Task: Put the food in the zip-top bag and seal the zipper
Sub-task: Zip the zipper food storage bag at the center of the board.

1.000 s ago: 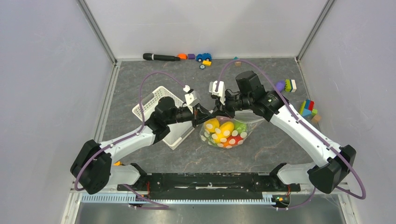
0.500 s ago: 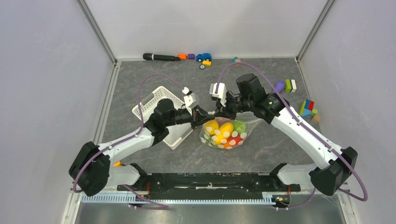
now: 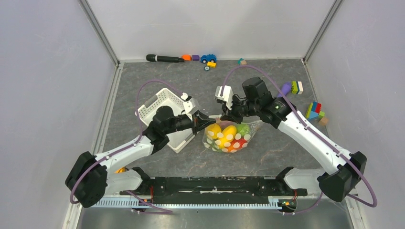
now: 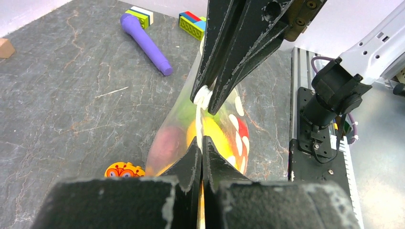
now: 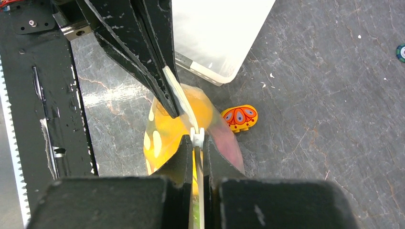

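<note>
Left gripper [image 3: 203, 119] and right gripper [image 3: 224, 116] each pinch shut on the zipper [image 4: 197, 119] of the bag [image 3: 230, 139], full of food [image 3: 215, 130], beside the basket [image 3: 162, 102]. Uneven pulling may slip the strip, leaving gaps.

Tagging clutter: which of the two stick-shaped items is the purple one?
The purple stick on the right, touching the striped block stack. The other, the black stick, lies far back, left of centre.
</note>
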Controlling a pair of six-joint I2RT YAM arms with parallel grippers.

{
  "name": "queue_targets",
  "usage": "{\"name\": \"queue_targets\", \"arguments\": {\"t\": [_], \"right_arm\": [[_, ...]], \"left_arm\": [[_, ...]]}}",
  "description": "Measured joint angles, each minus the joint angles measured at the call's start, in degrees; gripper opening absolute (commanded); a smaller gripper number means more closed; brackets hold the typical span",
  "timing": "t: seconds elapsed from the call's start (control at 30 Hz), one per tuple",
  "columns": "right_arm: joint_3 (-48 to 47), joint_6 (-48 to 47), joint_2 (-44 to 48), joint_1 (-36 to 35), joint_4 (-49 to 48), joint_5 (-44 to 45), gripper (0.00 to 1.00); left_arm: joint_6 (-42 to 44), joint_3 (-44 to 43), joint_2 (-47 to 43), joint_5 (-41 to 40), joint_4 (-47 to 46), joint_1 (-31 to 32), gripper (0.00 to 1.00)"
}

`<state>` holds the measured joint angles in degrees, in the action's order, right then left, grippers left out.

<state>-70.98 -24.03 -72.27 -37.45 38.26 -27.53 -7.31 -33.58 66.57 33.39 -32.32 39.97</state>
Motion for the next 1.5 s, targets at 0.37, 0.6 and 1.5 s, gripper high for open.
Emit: {"name": "queue_targets", "arguments": {"t": [0.37, 0.6, 1.5], "right_arm": [[1.9, 1.6, 0.8, 0.0, -0.9, 2.7, 0.00], [3.5, 2.8, 2.7, 0.0, -0.8, 5.6, 0.00], [5.6, 4.9, 5.8, 0.2, 1.6, 19.7, 0.00]], "left_arm": [[0.1, 1.3, -1.0, -1.8, 0.0, 0.0, 0.02], [0.9, 2.1, -1.8, -3.3, -0.2, 0.0, 0.02], [3.2, 3.3, -3.3, -9.1, -0.2, 0.3, 0.02]]}}
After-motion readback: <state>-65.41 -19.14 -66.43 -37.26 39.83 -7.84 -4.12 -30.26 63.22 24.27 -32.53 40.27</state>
